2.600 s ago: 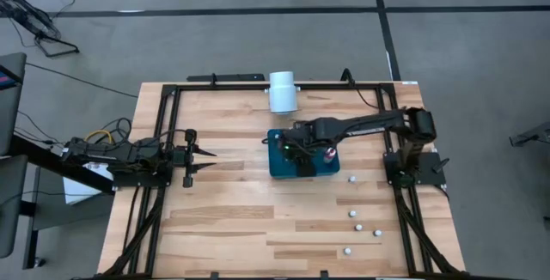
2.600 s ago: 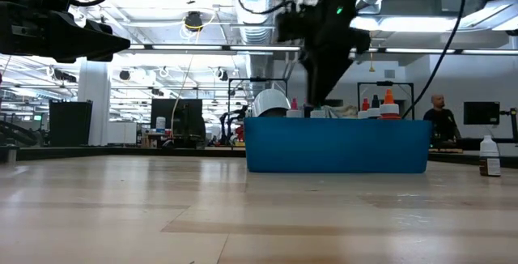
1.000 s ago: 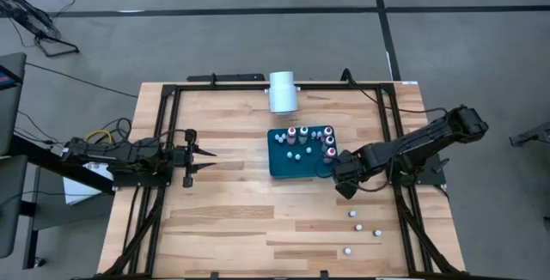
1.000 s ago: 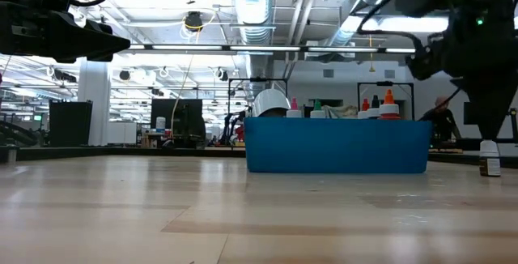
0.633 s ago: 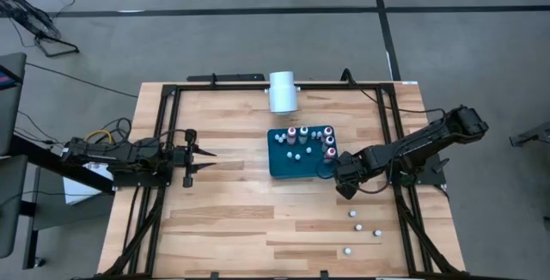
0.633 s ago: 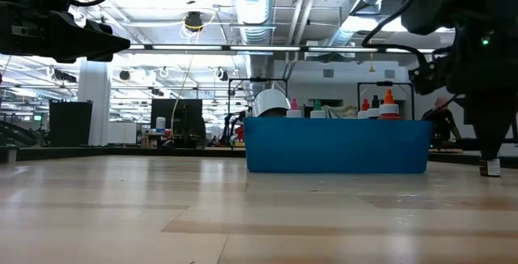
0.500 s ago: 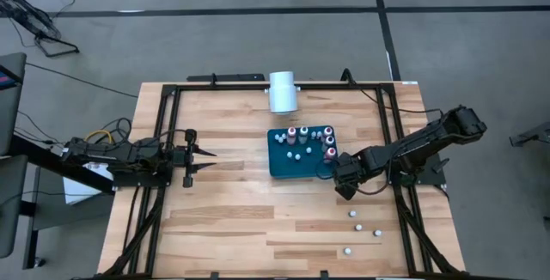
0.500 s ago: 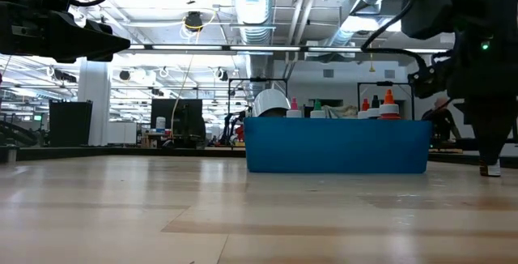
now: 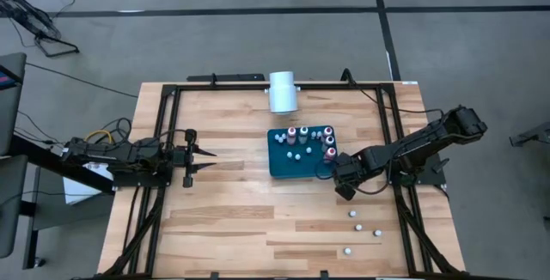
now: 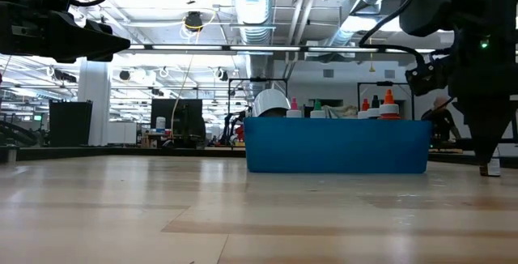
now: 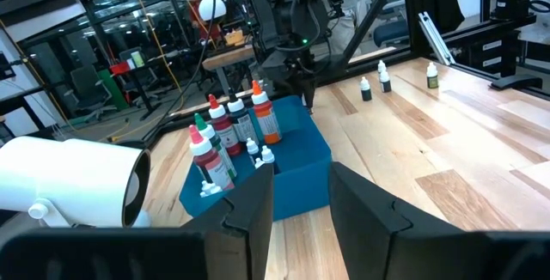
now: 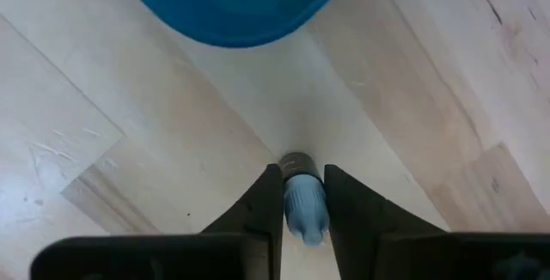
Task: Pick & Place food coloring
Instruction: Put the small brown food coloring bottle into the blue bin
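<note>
Right gripper [image 12: 302,201] pointed straight down beside tray [image 9: 279,164], clamped on bottle [image 12: 304,201]; left gripper [image 9: 206,161] level, fingers slightly apart.

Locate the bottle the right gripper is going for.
High view, table's right side: under the right gripper, just off the blue tray's near-right corner. The right wrist view shows the bottle between its fingers.

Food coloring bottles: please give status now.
Right gripper shut on one bottle beside blue tray. Left gripper idle at left. Three bottles remain loose.
</note>
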`<state>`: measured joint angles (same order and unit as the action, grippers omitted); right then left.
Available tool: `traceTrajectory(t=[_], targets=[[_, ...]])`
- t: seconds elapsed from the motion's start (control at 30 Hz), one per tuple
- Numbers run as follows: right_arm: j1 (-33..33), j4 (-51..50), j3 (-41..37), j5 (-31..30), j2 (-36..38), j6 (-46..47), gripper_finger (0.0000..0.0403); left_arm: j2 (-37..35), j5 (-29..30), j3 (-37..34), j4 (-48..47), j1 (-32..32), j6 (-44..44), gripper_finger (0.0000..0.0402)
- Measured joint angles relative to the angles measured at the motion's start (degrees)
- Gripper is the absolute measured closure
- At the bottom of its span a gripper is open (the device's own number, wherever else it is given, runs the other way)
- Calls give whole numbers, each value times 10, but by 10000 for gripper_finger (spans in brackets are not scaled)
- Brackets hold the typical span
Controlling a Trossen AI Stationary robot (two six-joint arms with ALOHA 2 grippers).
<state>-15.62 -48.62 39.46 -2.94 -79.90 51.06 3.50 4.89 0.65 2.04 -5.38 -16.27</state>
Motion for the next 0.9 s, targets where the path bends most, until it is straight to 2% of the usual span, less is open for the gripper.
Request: traceTrajectory(t=[0.27,0.57,0.9], targets=[[0,3,36,31,0,-48,342,0,0,0,0,0,0,297],[7,12,103,86,0,-170,342,0,0,0,0,0,0,297],[42,44,160,90,-9,-300,342,0,0,0,0,0,0,297]])
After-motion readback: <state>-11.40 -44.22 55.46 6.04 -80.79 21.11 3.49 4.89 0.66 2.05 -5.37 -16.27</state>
